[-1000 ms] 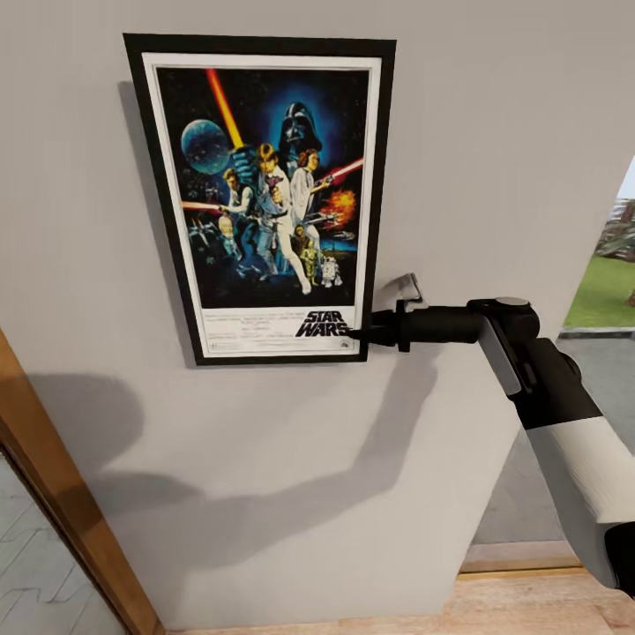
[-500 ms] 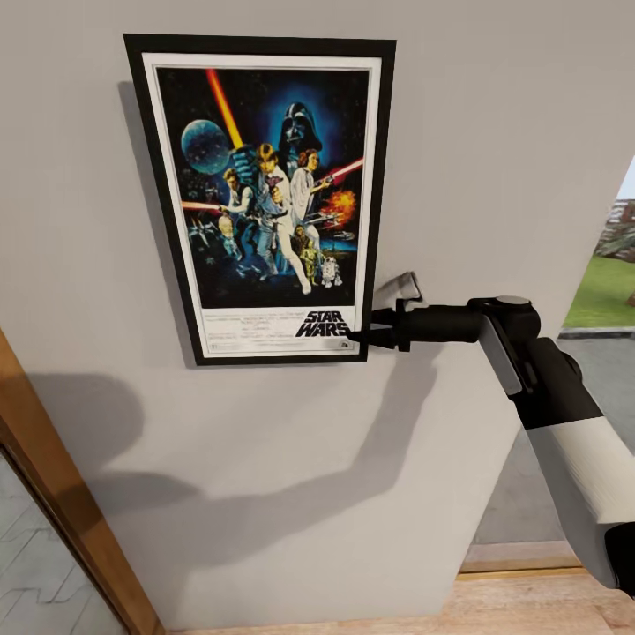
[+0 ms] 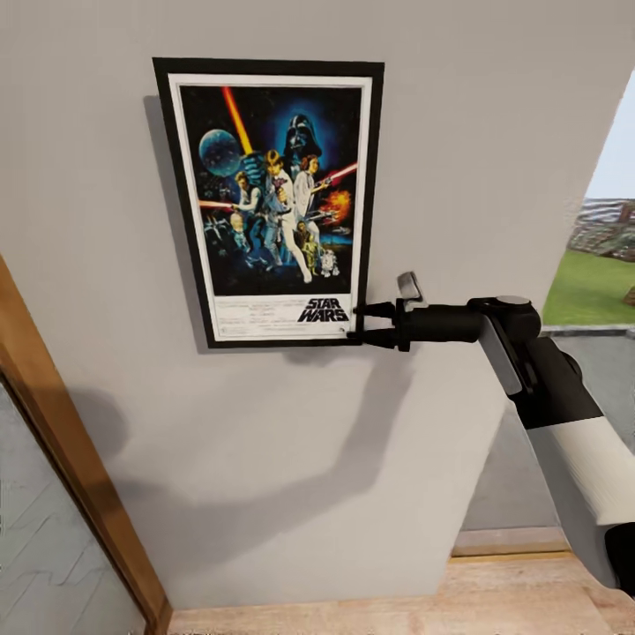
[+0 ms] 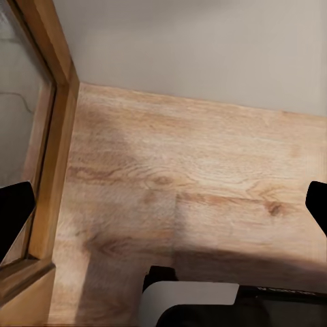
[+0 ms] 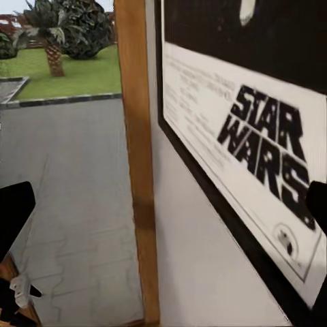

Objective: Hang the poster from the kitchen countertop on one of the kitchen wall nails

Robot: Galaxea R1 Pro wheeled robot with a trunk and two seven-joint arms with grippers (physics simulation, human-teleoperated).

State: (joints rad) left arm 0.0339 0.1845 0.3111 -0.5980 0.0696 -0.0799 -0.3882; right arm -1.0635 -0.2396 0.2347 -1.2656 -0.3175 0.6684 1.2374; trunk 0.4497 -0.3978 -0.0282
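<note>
Poster (image 3: 275,201) hangs flat on the wall at my 12 o'clock, my right gripper (image 3: 359,323) spread open beside its lower corner, so only withdrawing seems left.

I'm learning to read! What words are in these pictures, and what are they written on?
"STAR WARS": big black logo on the white bottom strip of the poster, readable in the head view too.
The small credit lines beside the logo: too tiny and blurred to read.
Round mark in the corner: unreadable.
</note>
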